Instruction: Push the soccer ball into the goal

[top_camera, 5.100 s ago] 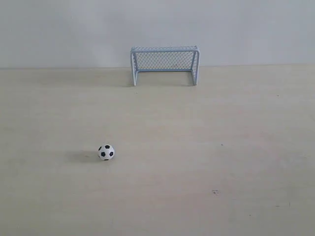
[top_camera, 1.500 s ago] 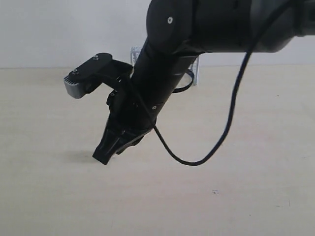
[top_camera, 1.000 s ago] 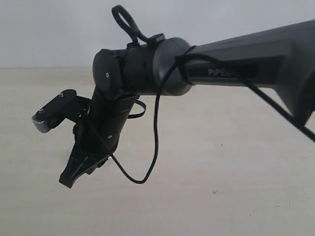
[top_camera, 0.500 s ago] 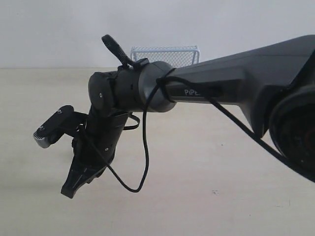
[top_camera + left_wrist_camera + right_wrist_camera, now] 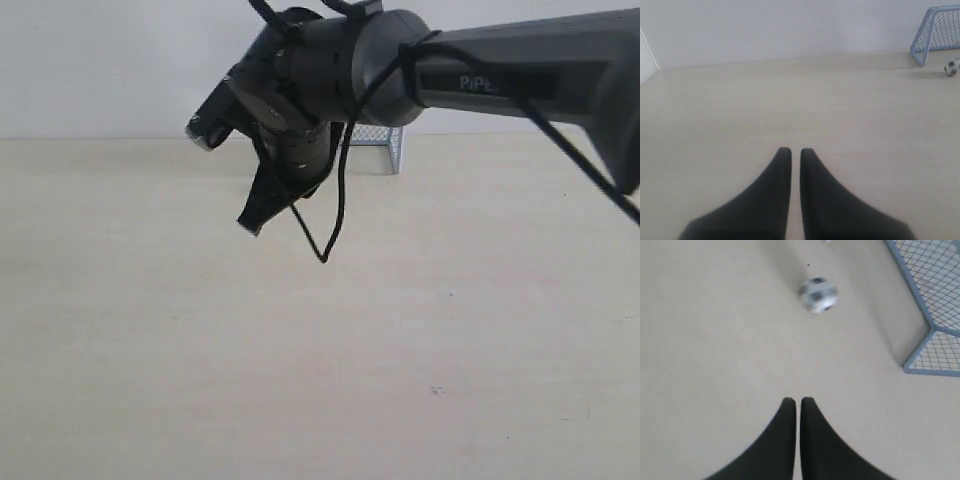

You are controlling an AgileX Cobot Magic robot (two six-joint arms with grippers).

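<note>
The soccer ball (image 5: 817, 294), white with black patches and blurred, lies on the table a short way beyond my right gripper (image 5: 797, 401), not touching it. The gripper is shut with nothing in it. The light blue-grey mesh goal (image 5: 935, 305) stands just beside the ball. From the left wrist view the ball (image 5: 951, 66) sits low beside the goal (image 5: 938, 27), far from my left gripper (image 5: 795, 150), which is shut and empty. In the exterior view the right gripper (image 5: 250, 224) hangs in front of the goal (image 5: 386, 135), and the arm hides the ball.
The dark right arm (image 5: 480, 70) and its looping black cable (image 5: 335, 215) reach across the middle from the right. The pale wooden table (image 5: 320, 380) meets a white wall (image 5: 100, 60) behind the goal.
The right arm swung up and away from the near left toward the goal. The ball has left its old spot on the left and now lies beside the goal.
</note>
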